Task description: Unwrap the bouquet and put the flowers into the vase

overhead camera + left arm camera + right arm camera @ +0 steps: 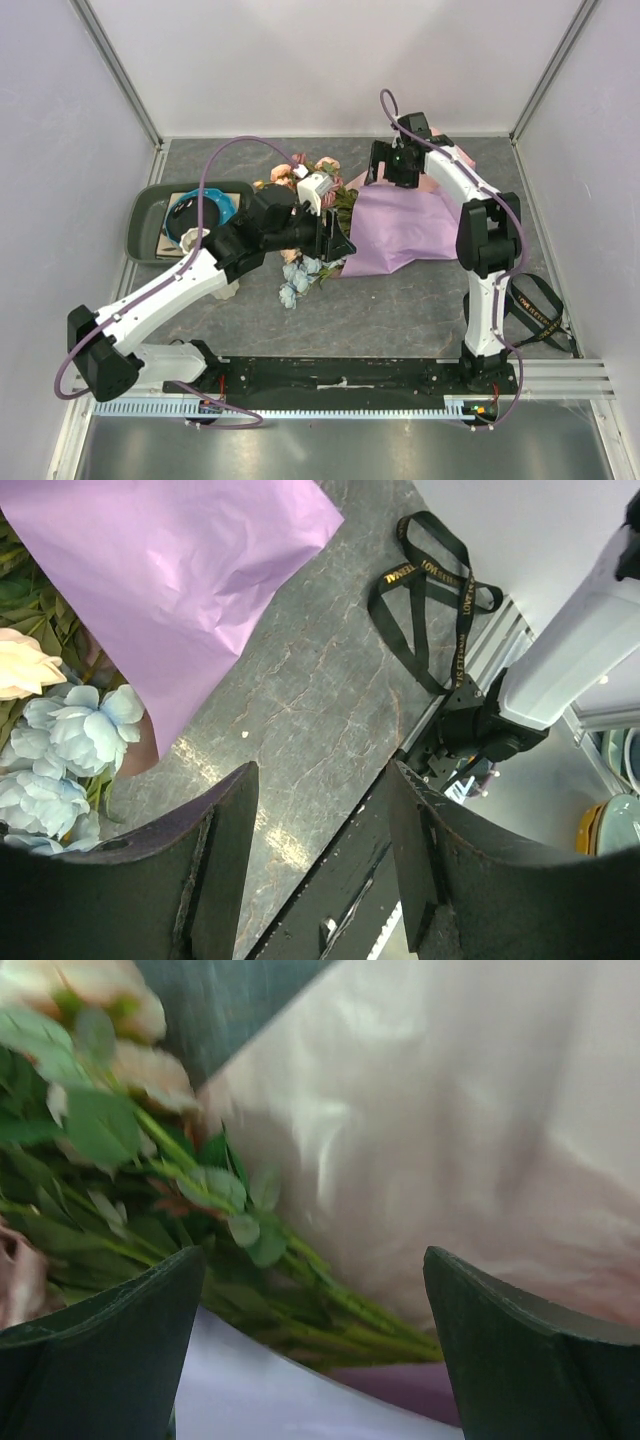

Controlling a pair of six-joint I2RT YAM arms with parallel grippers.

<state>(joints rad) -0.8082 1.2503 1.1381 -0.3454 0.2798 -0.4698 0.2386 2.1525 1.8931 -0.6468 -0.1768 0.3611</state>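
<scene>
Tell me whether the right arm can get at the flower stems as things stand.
Probably yes. The right tool hangs open close over the green stems, which are partly covered by a purple flap of the paper. Nothing shows between its jaws and their uncovered part.

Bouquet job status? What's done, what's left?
Done: ribbon off, lying by the right arm's base; paper partly open. In hand: nothing, right gripper open over the stems, left gripper open too. Left: flowers lie on the table; vase not clearly visible.
</scene>
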